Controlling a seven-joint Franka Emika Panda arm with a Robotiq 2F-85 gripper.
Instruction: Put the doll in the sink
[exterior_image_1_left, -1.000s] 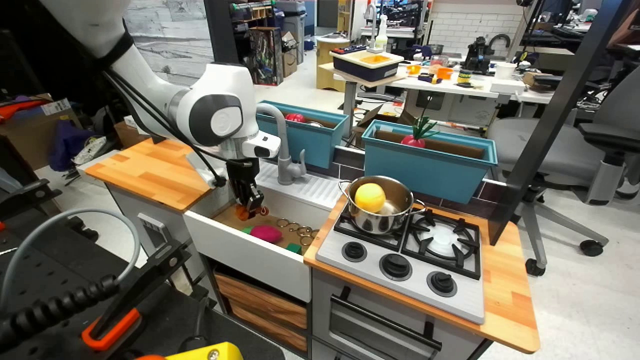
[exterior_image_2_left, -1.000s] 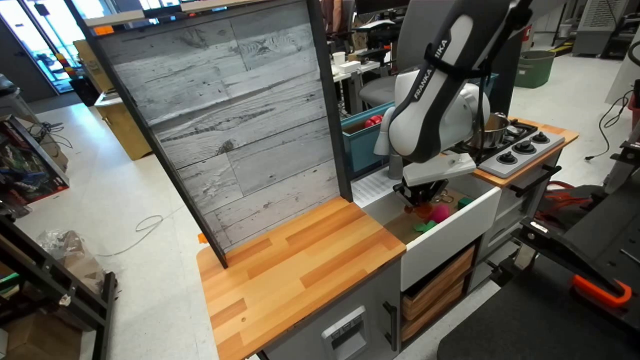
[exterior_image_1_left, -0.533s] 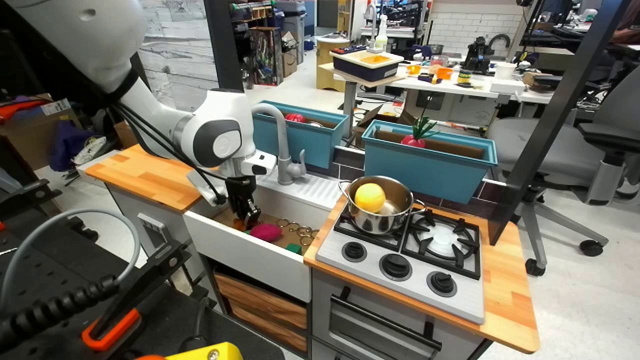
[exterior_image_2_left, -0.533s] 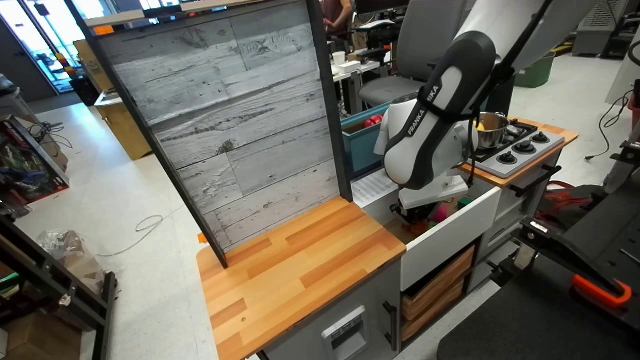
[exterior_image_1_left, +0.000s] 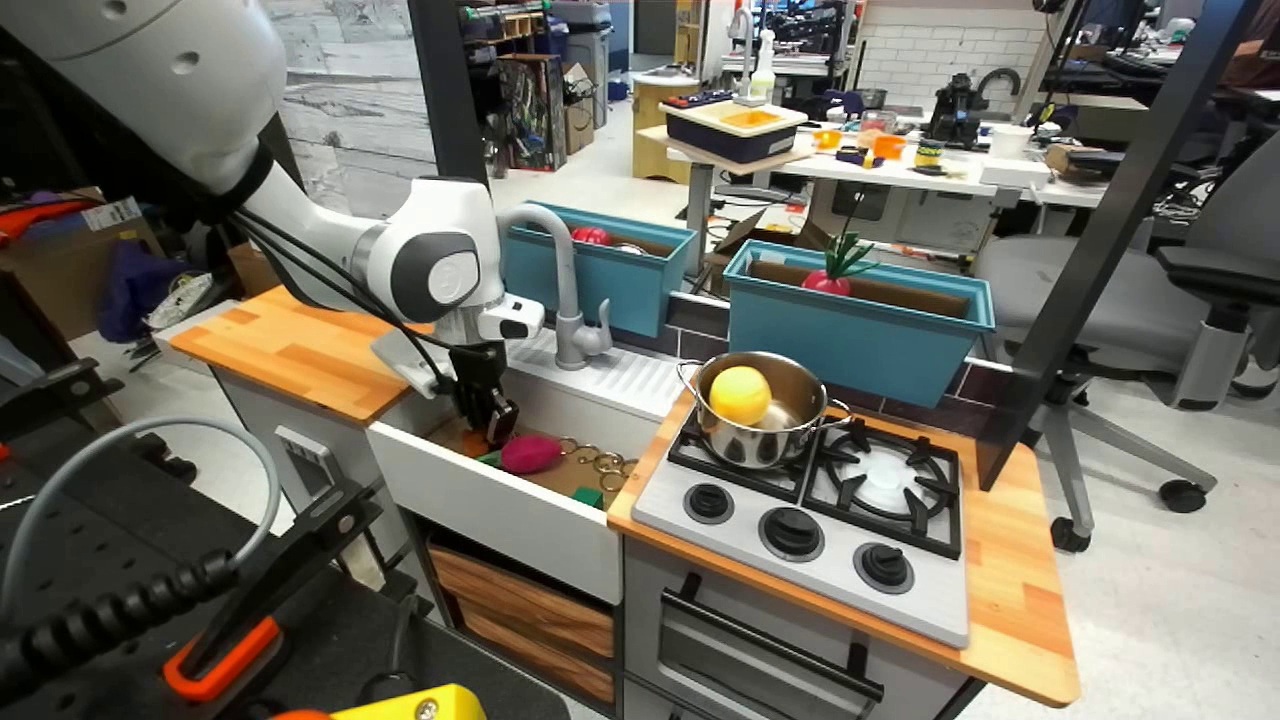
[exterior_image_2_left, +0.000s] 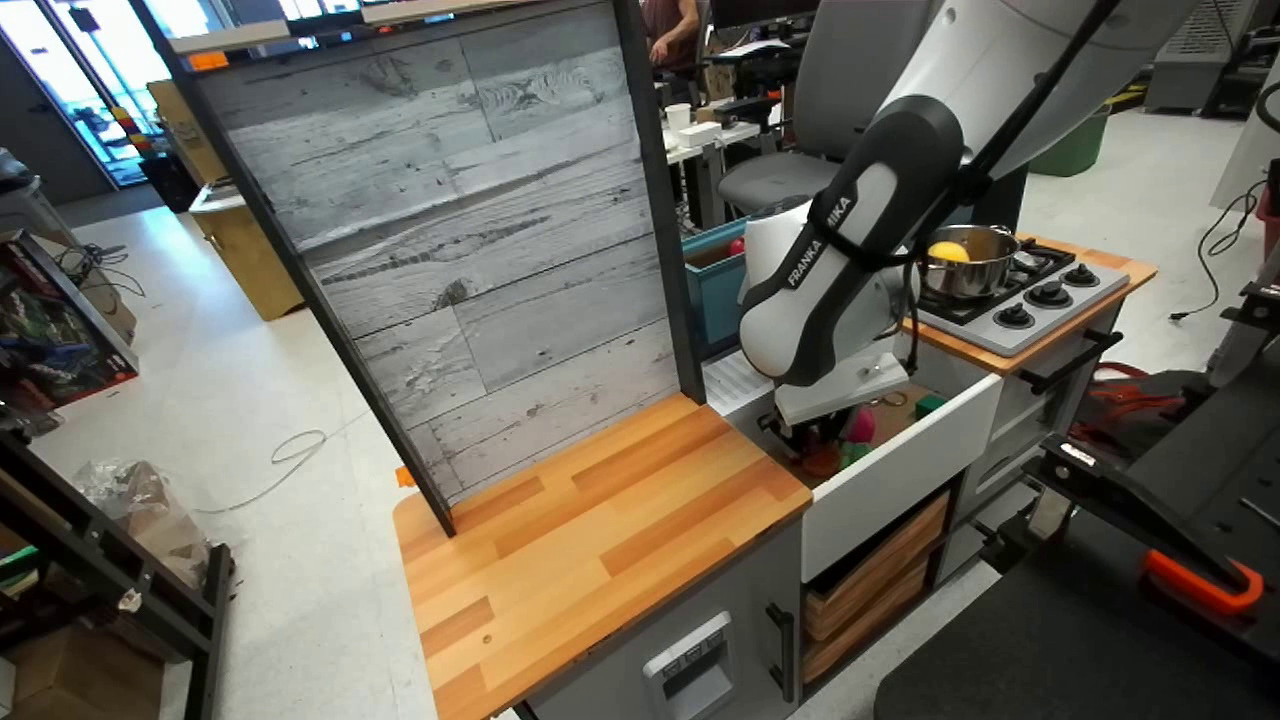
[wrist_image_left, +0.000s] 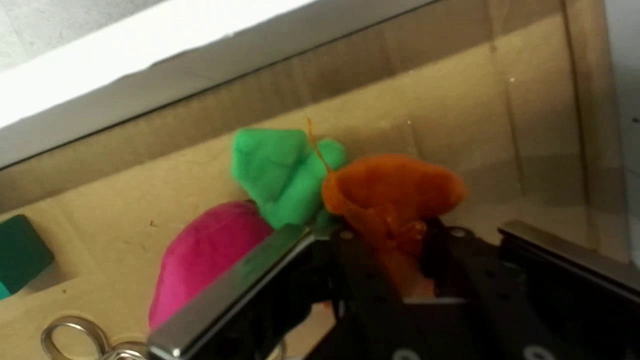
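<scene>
Arm (exterior_image_1_left: 430, 245) is reaching down into white sink (exterior_image_1_left: 500, 512); hand (wrist_image_left: 395, 235) is letting go of orange doll (wrist_image_left: 395, 185), jaws opening around its cloth (rest is bulging past them). Doll is sitting low inside sink; whether it is touching brown floor (wrist_image_left: 125, 205), cannot tell. Green piece (wrist_image_left: 267, 160) is lying against or under it (unclear which), magenta toy (wrist_image_left: 205, 260) just beside, metal rings (wrist_image_left: 102, 336) farther off. Grey faucet (exterior_image_1_left: 567, 290) is rising at sink's back edge. On stove (exterior_image_1_left: 837, 560), steel pot (exterior_image_1_left: 755, 445) is holding yellow round thing (exterior_image_1_left: 738, 396).
</scene>
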